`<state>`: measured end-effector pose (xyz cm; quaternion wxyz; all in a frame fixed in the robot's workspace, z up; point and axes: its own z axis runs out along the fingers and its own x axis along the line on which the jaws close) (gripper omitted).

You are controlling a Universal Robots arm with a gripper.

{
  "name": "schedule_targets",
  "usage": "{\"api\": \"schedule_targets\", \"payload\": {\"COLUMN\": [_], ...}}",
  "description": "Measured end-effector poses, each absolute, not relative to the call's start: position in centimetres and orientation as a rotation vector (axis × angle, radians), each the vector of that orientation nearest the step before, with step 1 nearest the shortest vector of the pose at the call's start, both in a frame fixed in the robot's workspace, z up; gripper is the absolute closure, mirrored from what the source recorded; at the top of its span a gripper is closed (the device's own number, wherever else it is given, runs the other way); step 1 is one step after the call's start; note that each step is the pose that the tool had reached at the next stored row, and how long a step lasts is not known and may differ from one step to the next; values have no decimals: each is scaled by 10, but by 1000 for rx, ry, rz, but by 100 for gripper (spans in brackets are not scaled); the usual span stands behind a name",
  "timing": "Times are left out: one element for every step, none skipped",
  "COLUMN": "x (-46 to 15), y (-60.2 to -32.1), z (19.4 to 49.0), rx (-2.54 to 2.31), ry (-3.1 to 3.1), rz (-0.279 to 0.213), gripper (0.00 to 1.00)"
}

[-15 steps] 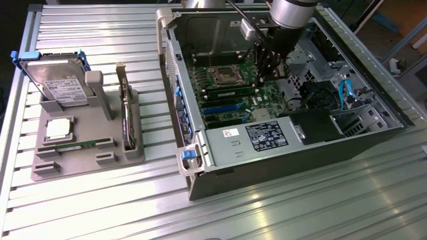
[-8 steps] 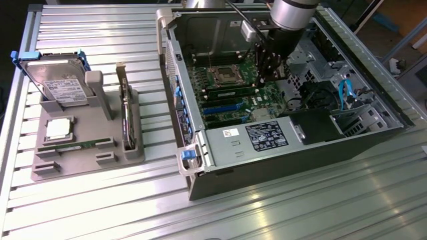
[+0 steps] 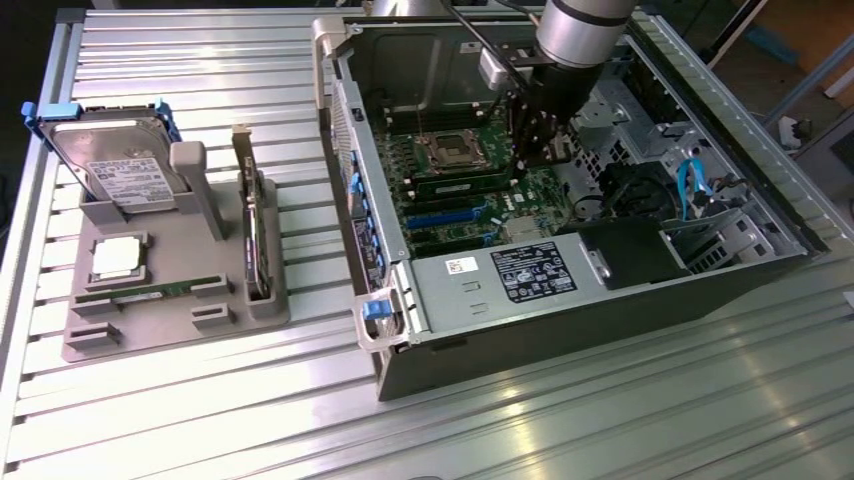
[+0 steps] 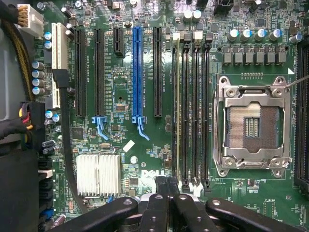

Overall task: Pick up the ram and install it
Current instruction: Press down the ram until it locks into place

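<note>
A ram stick [image 4: 176, 121] stands edge-on in the memory slot farthest from the CPU socket [image 4: 252, 126]; it appears as a green strip [image 3: 461, 186] on the motherboard in the exterior view. My gripper [image 4: 169, 187] is shut with nothing visible between its black fingers, hovering just over one end of that slot row. In the exterior view the gripper [image 3: 547, 150] is down inside the open computer case [image 3: 400, 300], above the board. Another green ram stick [image 3: 140, 292] lies in the grey holder [image 3: 174, 325] outside the case.
On the holder stand a silver hard drive [image 3: 118, 170] with blue tabs, an expansion card [image 3: 251, 235] and a square chip [image 3: 118, 257]. On the board are a blue slot [image 4: 137, 72], black slots and a heatsink [image 4: 98, 175]. Cables and a drive cage [image 3: 694, 220] crowd the case's right.
</note>
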<state>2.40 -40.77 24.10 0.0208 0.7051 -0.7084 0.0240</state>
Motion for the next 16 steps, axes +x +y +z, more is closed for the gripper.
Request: {"api": "schedule_targets", "payload": {"x": [24, 24, 24, 24, 24, 24, 24, 24, 24, 24, 24, 24, 24, 24, 24, 24], "y": [-406, -405, -404, -403, -403, -403, -403, -403, -403, -403, -403, -403, -403, -403, -403, -403], "z": [241, 241, 241, 240, 240, 240, 239, 236, 233, 233, 232, 232, 232, 231, 231, 231], "rx": [2186, 2186, 2186, 2186, 2186, 2186, 2186, 2186, 2186, 2186, 2186, 2186, 2186, 2187, 2187, 2187], "ry": [-2197, -2196, -2196, -2196, -2196, -2196, -2196, -2196, -2196, -2196, -2196, -2196, -2196, -2197, -2197, -2197], "rz": [74, 75, 75, 75, 75, 75, 75, 75, 75, 75, 75, 75, 75, 74, 74, 73], "gripper": [89, 89, 89, 89, 89, 89, 89, 89, 89, 89, 89, 89, 89, 89, 89, 89]}}
